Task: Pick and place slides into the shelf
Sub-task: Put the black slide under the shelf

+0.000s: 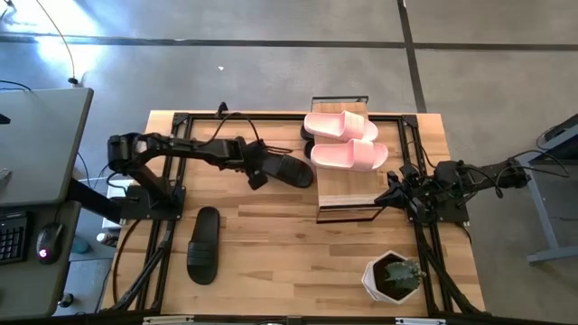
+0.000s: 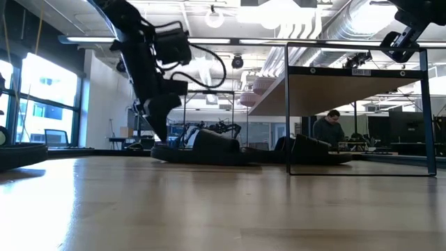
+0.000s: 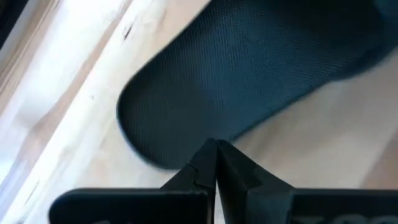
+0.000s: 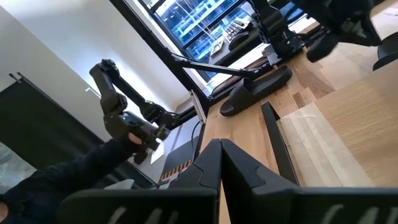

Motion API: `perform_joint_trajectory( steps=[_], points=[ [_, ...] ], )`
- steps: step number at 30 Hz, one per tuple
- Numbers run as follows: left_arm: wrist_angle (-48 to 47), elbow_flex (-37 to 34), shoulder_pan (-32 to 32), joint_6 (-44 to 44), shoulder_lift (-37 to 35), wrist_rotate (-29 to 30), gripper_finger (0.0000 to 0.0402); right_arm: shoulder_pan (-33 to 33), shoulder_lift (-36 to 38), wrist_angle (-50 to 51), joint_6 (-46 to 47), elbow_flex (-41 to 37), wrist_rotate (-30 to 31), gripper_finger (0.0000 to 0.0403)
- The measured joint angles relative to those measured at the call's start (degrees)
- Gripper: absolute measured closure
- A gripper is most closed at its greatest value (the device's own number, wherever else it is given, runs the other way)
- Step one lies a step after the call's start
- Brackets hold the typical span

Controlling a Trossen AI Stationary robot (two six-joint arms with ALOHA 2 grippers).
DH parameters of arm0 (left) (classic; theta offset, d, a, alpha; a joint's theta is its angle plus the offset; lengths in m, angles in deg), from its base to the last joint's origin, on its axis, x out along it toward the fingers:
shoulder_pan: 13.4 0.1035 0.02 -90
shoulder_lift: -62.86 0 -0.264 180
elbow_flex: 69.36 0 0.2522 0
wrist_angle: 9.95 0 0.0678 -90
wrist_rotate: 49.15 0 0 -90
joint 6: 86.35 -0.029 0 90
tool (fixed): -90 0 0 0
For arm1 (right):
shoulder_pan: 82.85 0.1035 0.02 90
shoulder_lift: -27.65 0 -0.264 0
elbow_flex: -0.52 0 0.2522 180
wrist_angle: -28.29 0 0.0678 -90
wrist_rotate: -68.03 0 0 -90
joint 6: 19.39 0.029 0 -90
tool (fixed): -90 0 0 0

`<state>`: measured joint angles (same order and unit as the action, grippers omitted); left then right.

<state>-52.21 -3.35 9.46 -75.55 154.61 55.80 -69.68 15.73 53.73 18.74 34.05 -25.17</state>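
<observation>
Left tool [image 1: 256, 178]: fingers pressed together, nothing pinched, tip just at the heel end of a black slide [image 1: 287, 169] near counter middle; the left wrist view shows the closed fingertips [image 3: 214, 163] right at that slide's [image 3: 249, 68] edge.
Right tool [image 1: 390, 191]: fingers pressed together, empty, at the shelf's right end near the counter's right side.
Pink slides [image 1: 343, 140]: pair lying side by side on the shelf top.
Shelf [image 1: 348, 197]: stands on the counter, right of centre, plank top, black frame.
Second black slide [image 1: 204, 244]: flat on the counter [image 1: 289, 253], front left, well apart from both tools.
Plant pot [image 1: 394, 276]: front right corner of counter.
Person [image 2: 327, 130]: in the room behind, low view.
</observation>
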Motion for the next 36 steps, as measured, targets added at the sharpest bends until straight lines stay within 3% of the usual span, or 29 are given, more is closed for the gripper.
perform_joint_trajectory(
  steps=[10,19,25,36],
  points=[
    [-10.9,0.0,3.7,6.6,-8.3,5.4,0.0402,0.0,0.0,0.1,-1.0,0.0,0.0,0.0403],
    [-5.7,-3.0,15.3,3.1,-4.6,-11.0,0.0402,0.0,0.0,0.2,-0.9,0.0,0.0,0.0403],
    [-1.8,-4.6,17.7,3.6,-2.4,-11.1,0.0402,0.0,0.0,0.4,-0.8,0.0,0.0,0.0403],
    [6.7,-4.7,16.3,6.0,1.8,-12.5,0.0401,0.0,0.0,0.3,-1.0,0.0,0.4,0.0403]
  ],
)
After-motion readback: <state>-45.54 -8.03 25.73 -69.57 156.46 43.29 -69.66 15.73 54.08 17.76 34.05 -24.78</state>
